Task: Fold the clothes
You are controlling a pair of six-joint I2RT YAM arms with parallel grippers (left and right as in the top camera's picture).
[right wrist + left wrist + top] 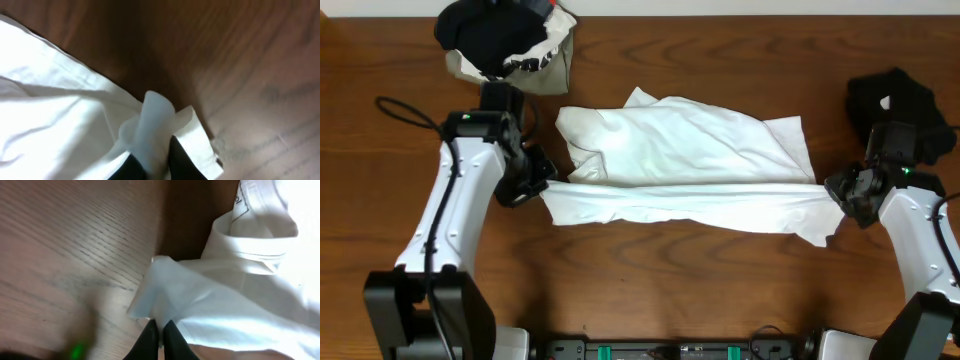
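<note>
Folding step: long edge of white T-shirt, centre of frame, stretched taut between both pincers
Left gripper: pinched tight on shirt edge
Right gripper: nipping bunched hem, jaws barely parted
Advice: hold equal tension, lay edge straight, release both ends together
Wrist views only: neck label; cloth thickness in each nip
Overhead only: whole fold line; spare garments upper left

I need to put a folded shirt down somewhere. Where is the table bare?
Bare wood: the near strip of table between white T-shirt and front edge, and the far strip between the clothes pile and black garment. Crowded: the middle, where left gripper and right gripper pinch the shirt.
</note>
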